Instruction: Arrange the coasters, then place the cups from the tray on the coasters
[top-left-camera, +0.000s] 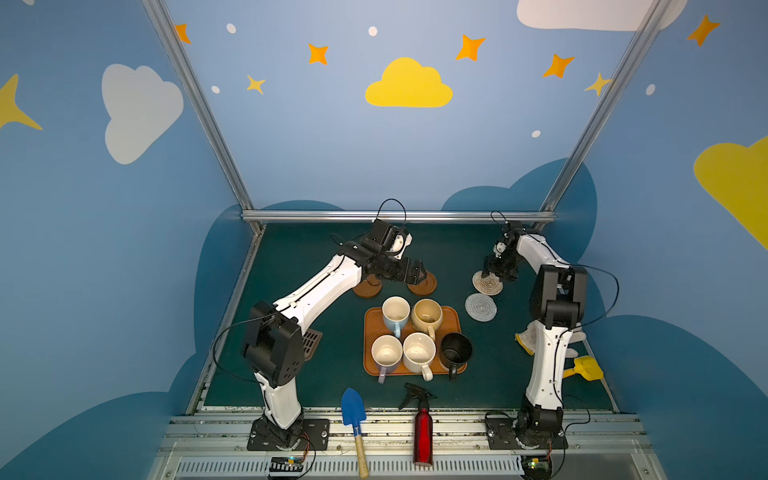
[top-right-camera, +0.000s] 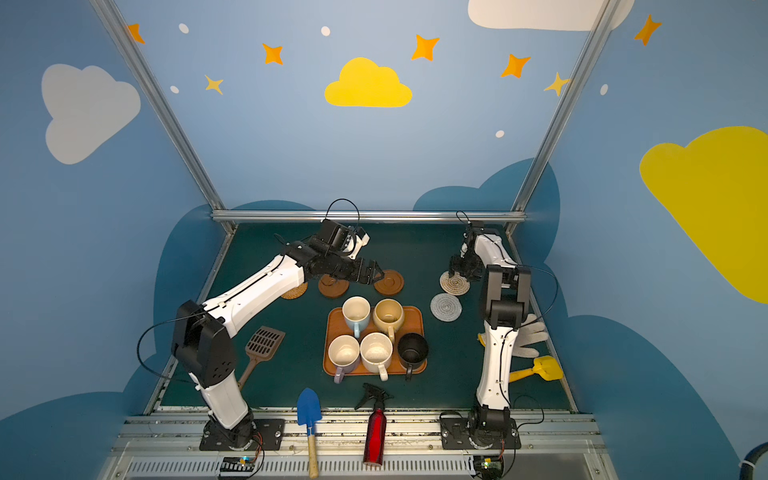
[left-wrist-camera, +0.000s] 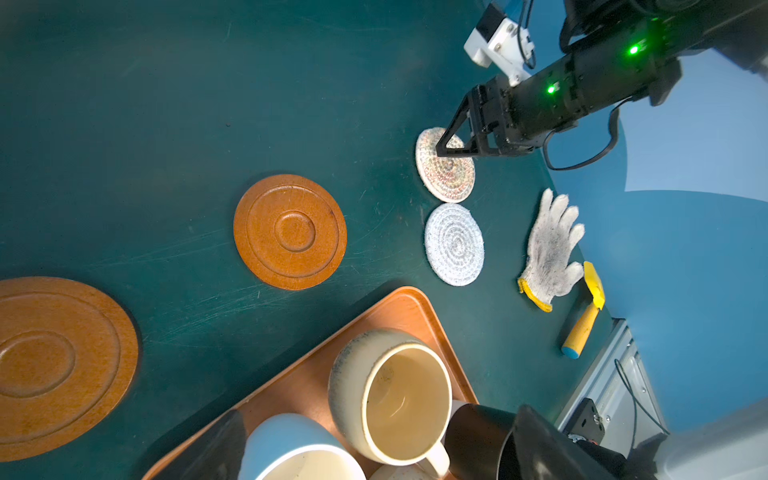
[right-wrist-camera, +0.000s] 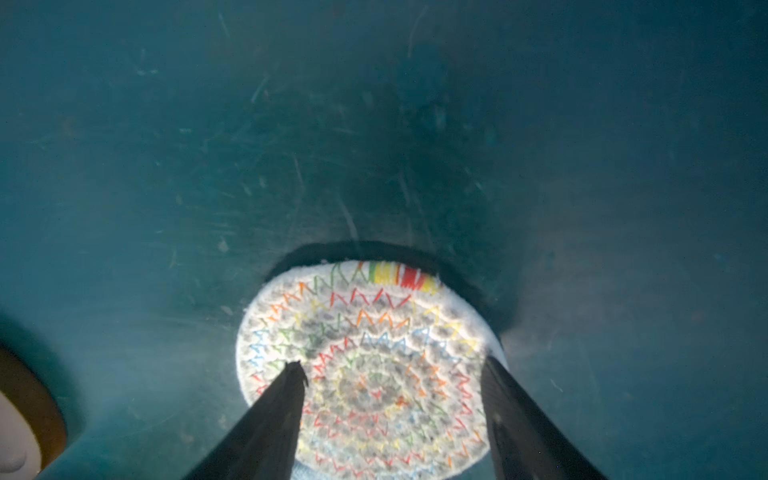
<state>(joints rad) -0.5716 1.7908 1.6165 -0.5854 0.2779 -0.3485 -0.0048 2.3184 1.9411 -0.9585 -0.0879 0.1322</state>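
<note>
A dark green table (top-left-camera: 453, 257) is seen low in both top views. An orange-brown wooden tray with rounded corners (top-left-camera: 452, 322) is laid in the middle of it. Five cups are stood upright on the tray. A light blue mug (top-left-camera: 395, 313) and a tan-yellow mug (top-left-camera: 427, 316) are at the back. A lavender mug (top-left-camera: 386, 353), a cream speckled mug (top-left-camera: 419, 352) and a black mug (top-left-camera: 456, 351) are at the front.

The left gripper (top-left-camera: 417, 272) is held wide open with nothing in it. It is held behind the tray, above the gap between a dark brown wooden round coaster (top-right-camera: 332, 286) and a second dark brown wooden round coaster (top-right-camera: 390, 282).

The right gripper (right-wrist-camera: 395, 365) is set down on a beige rope round coaster (top-left-camera: 488, 284), to the right of the tray. Its fingers are seen apart, one tip on the coaster's top and the other at its edge. Whether the coaster is squeezed cannot be told.

A pale grey rope round coaster (top-left-camera: 481, 307) is laid just beside the beige one. A tan woven rattan round coaster (top-right-camera: 294, 291) is partly hidden by the left arm.
</note>
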